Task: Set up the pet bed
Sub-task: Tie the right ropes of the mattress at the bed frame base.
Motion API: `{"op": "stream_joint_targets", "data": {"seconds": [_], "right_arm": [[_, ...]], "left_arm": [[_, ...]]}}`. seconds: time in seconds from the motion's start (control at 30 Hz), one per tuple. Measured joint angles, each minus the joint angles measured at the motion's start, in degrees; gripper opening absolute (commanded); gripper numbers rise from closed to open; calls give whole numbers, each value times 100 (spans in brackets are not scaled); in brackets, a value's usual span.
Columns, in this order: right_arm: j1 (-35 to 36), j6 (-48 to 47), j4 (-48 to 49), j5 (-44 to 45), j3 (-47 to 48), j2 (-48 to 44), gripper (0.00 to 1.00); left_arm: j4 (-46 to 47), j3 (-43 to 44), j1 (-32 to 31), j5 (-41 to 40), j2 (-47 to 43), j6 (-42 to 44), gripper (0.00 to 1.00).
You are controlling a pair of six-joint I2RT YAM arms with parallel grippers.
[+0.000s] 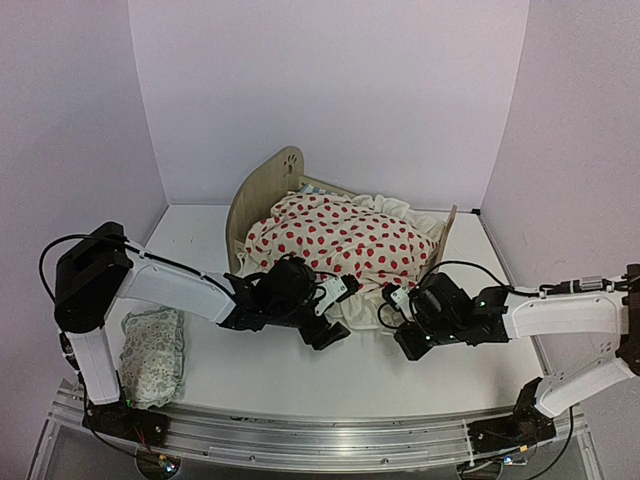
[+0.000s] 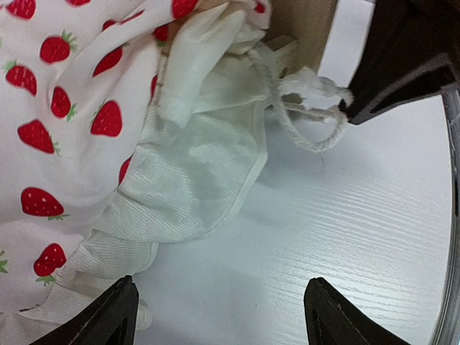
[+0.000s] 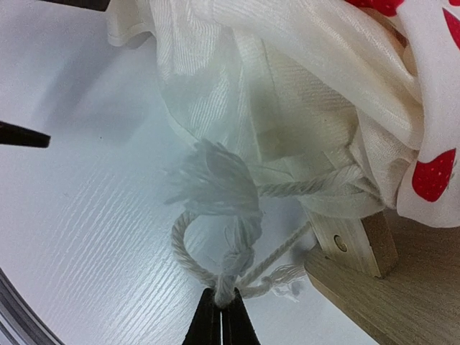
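Observation:
The pet bed [image 1: 268, 185] stands at the back middle, with its paw-print headboard on the left and its footboard [image 1: 446, 236] on the right. A cream blanket [image 1: 340, 240] with red strawberries is heaped over it and hides the mattress. Its white ruffle [image 2: 194, 180] spills onto the table. My right gripper [image 3: 221, 300] is shut on a white twisted cord [image 3: 215, 215] with a frayed tassel, beside the bed's wooden leg [image 3: 359, 244]. My left gripper [image 2: 223, 320] hangs open over bare table just in front of the ruffle, holding nothing.
A small pale green-patterned pillow [image 1: 152, 352] lies at the near left beside the left arm's base. The two grippers [image 1: 340, 312] [image 1: 402, 303] sit close together in front of the bed. White walls enclose the table on three sides.

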Motion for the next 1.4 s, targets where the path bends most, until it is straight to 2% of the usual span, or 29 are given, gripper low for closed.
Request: {"op": "stream_joint_targets", "data": {"seconds": [0.3,0.43,0.7,1.0,1.17,1.4], "right_arm": [[-10,256,-292,-194,249,13,0],[-12,374,-383,-245,300,19,0],[-31,592,-650,-358,493,201,0],[-139,791,-948,-556,846,399,0],[-176,812,-1130,-638,959,447,0],[-253,815,-1316,-807,1123,565,0]], "left_arm": [[1037,-924,-75,986,-750,1914,80],[1713,-1188,-319,1187,-718,2529,76],[3397,-1144,-797,1139,265,3408,71],[4927,-900,-822,796,1344,3960,66],[5382,-714,-728,791,1572,4252,66],[5452,-478,-360,840,1665,4683,63]]}}
